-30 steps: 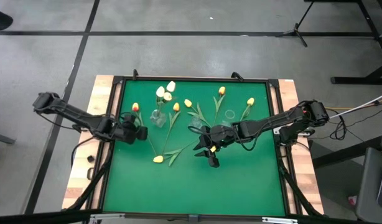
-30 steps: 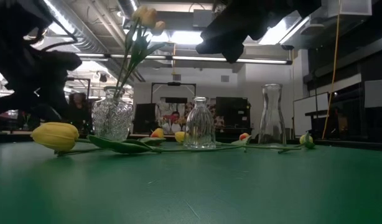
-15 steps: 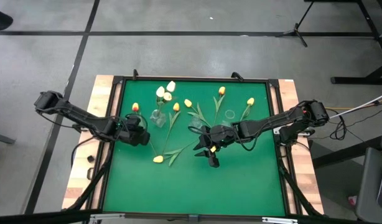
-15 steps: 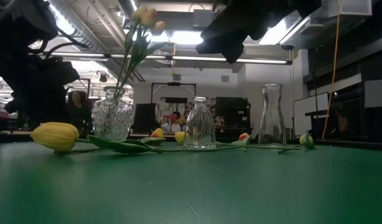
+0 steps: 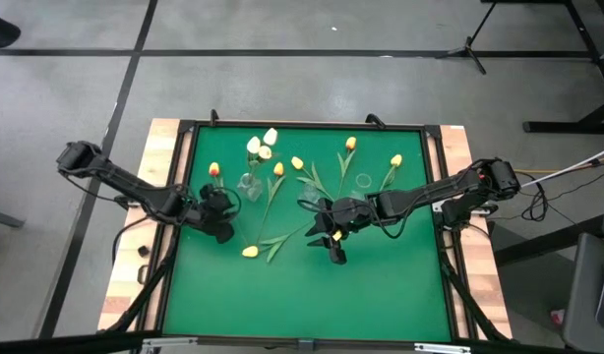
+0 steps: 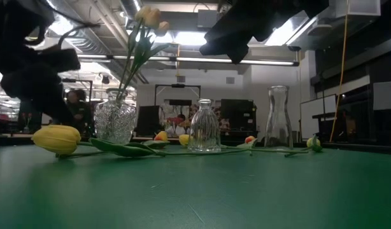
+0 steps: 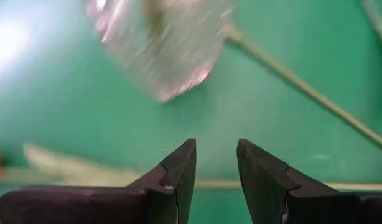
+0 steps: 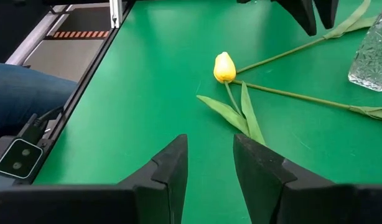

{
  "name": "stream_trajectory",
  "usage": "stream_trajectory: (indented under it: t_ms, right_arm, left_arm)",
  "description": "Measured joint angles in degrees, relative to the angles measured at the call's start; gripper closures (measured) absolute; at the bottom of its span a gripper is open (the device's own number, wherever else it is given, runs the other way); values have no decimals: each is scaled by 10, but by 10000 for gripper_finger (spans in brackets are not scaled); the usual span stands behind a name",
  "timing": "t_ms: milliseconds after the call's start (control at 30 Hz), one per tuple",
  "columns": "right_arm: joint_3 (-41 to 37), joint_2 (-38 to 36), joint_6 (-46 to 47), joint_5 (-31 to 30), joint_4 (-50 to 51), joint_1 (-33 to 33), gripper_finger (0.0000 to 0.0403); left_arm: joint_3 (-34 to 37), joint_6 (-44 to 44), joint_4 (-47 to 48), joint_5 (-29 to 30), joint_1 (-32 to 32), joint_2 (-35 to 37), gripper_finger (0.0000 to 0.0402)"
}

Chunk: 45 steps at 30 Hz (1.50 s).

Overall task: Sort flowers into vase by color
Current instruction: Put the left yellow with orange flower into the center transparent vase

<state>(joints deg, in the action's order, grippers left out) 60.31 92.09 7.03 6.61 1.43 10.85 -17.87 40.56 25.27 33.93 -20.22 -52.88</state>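
Progress: early. One cut-glass vase (image 5: 249,184), toward the desk's far-left part, already holds a bunch of pale/white tulips (image 5: 261,145). Two other clear vases (image 6: 204,126) (image 6: 278,118) look empty in the low view. Still loose on the green desk (image 5: 400,285): six or so yellow and orange-yellow tulips, most strung along the far half, one yellow head (image 5: 250,252) lying nearer the middle with its stem running right, away from the filled vase.

Left tool (image 5: 221,208) sits just beside the filled vase, jaws a narrow gap apart, nothing between them. Right tool (image 5: 326,234) hangs mid-desk, also a narrow gap, empty.

View differences: top-down gives the full layout and count of loose stems, but the clear vases barely register. Low view shows three vases standing and the bouquet height; loose tulips mostly visible along the desk. Left wrist view shows its tool over bare green with a stem (image 7: 306,90) ahead. Right wrist view frames the near yellow tulip (image 8: 224,67) and leaves clearly, well ahead of the fingertips (image 8: 176,149).
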Motion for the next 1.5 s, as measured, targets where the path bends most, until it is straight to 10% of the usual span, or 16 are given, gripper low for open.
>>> stream_trajectory:
  t_ms: [667, 1500]
  right_arm:
    - [0, 0, -14, 0, 0, 0, 275]
    - [0, 0, 2, -11, 1, 0, 275]
  left_arm:
    - [0, -244, -57, -123, -5, 0, 288]
    - [-2, -232, -132, -149, -20, -157, 288]
